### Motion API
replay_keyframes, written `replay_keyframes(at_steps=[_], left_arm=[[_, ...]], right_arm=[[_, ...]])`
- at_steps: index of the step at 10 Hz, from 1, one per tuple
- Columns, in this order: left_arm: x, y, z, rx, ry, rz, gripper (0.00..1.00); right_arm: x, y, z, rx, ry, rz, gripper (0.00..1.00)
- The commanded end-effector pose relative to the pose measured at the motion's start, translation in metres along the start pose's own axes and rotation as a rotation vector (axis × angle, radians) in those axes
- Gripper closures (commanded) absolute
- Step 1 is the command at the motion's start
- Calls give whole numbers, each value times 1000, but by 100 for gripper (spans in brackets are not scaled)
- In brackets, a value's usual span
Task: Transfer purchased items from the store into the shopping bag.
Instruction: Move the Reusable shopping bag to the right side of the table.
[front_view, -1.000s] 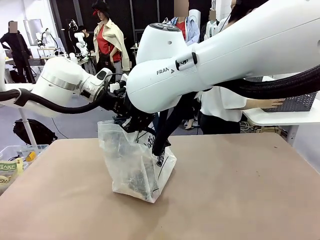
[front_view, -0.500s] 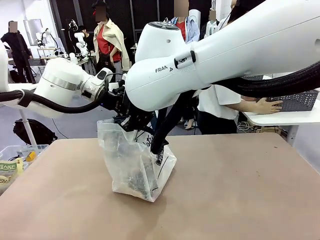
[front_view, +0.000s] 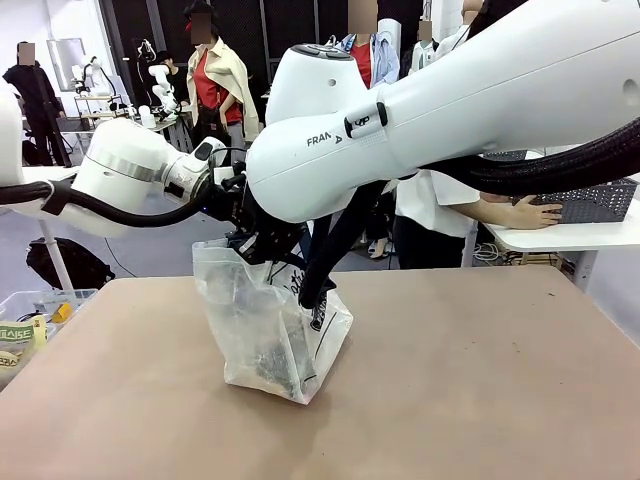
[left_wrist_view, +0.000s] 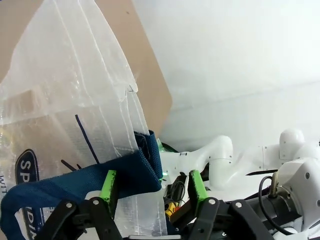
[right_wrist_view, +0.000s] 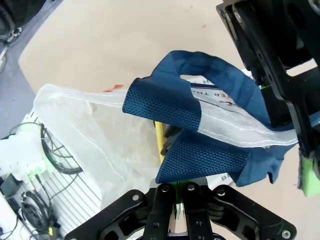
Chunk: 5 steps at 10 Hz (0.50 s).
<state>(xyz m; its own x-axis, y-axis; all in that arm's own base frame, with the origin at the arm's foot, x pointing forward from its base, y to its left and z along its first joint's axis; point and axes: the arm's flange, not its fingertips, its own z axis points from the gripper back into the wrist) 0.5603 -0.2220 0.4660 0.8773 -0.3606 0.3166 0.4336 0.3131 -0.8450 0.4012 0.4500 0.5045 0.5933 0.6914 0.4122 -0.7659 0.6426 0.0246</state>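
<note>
Front view: shopping bag (front_view: 272, 330) upright on the table (front_view: 480, 390). Left wrist view: left gripper (left_wrist_view: 152, 182) spread, navy handle (left_wrist_view: 90, 180) between its fingers; withdraw without snagging it. Right wrist view: right gripper (right_wrist_view: 180, 192) clamped on the bag's rim; hold the mouth wide

Frosted shopping bag (front_view: 262, 330), navy strap handles (right_wrist_view: 165, 102)

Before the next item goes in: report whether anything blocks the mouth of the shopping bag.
The opening of the shopping bag looks crowded. The right gripper is shut on a navy handle at the rim, and the left gripper, jaws apart, sits astride the other strap. Both arms hang over the mouth, so a drop from above looks blocked.
</note>
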Motion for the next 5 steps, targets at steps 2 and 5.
replay_keyframes(at_steps=[2, 5], left_arm=[[3, 0, -1, 31, -9, -38, 29], [2, -2, -3, 69, -14, -44, 30]], right_arm=[[5, 3, 0, -3, -4, 30, 100], [3, 4, 0, -1, -9, 33, 100]])
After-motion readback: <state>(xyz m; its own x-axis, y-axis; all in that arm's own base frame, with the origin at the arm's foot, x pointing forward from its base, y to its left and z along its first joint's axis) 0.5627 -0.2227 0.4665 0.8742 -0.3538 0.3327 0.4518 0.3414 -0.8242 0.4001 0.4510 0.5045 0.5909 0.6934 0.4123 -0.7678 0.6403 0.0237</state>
